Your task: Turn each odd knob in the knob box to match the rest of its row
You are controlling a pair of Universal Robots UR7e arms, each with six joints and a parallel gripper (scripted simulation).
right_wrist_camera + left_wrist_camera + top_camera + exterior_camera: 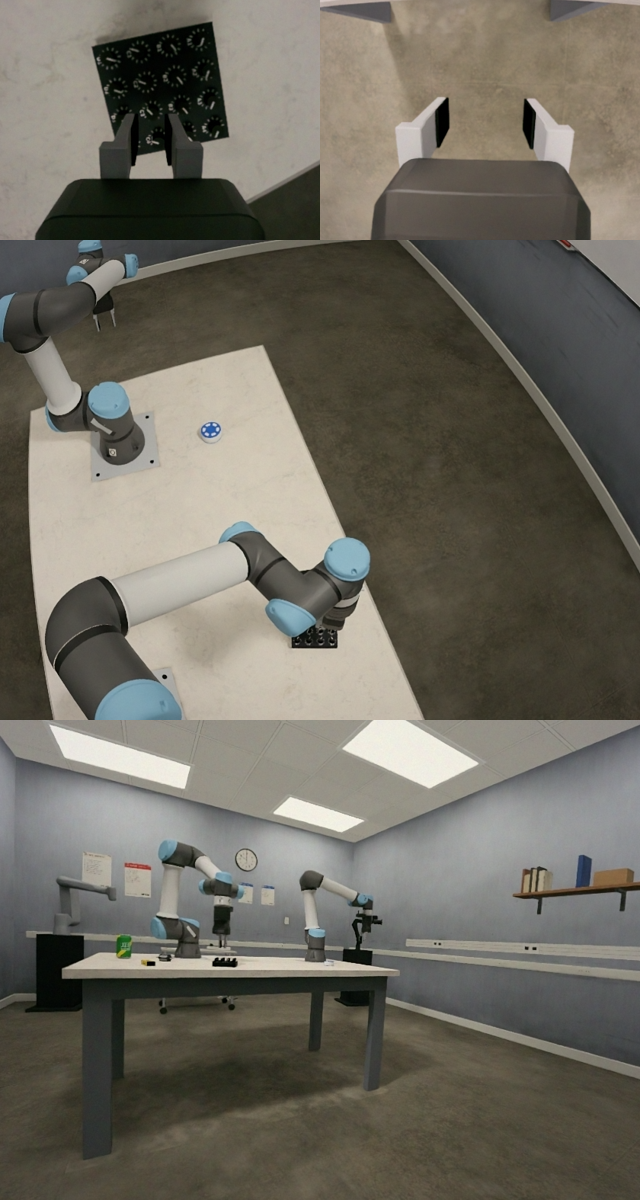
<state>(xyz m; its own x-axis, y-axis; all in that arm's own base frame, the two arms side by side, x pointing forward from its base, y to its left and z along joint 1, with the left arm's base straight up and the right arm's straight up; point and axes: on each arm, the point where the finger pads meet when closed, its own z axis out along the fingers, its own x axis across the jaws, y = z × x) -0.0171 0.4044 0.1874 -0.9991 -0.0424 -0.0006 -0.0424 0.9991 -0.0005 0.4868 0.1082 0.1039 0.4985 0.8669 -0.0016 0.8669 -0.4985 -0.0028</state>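
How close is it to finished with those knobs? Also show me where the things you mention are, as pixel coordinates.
Not finished, it seems. On the knob box [314, 643] [225, 962] [158, 64], row A [207, 75] and row B's visible pointers [180, 80] look matched. Nothing is in hand: the right gripper [321, 623] [222, 946] [151, 129] hovers above, fingers parted. Knob C4 [155, 142] seems to point differently from C1 to C3, so probably needs turning. Row D is partly hidden, so I cannot tell.
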